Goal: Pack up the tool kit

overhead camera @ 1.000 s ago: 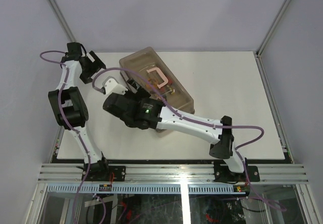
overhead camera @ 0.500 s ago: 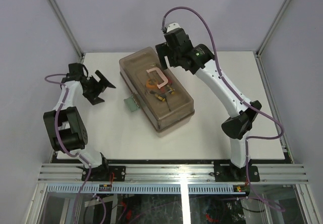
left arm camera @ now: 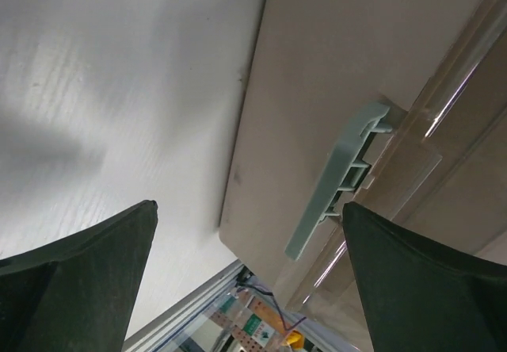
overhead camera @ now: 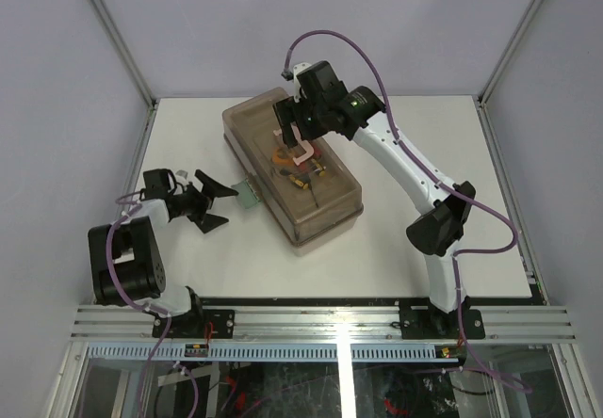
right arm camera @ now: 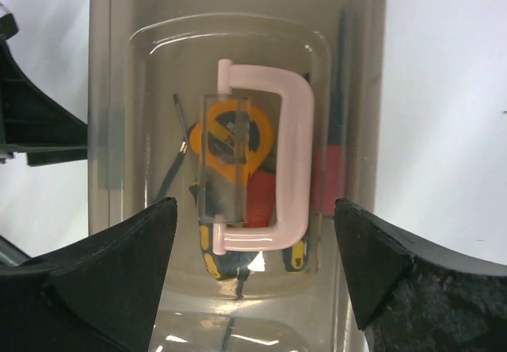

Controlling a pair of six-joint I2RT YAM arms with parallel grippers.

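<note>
1. Large rectangular beige plastic toolbox (left arm camera: 317, 66) lies diagonally mid-table on the white table (overhead camera: 443, 183). Its smoky translucent brown lid (overhead camera: 334, 197) is down over an orange tape measure (right arm camera: 238, 134).
2. Grey-green latch (overhead camera: 247, 193) juts from the box's 9 o'clock side, facing the left gripper (overhead camera: 222, 204), which is low, spread and empty.
3. Right gripper (right arm camera: 253, 281) hangs over the pale pink handle (right arm camera: 293, 162), jaws wide, grasping nothing.
4. Bare tabletop runs from the box's 3 and 6 o'clock sides to the table edges.

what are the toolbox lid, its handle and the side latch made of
Lid: smoky translucent plastic, glossy; tools show through and it catches glare. Handle: opaque pale pink plastic, smooth moulded look. Latch: likely matte grey-green plastic, with moulded ribs.
</note>
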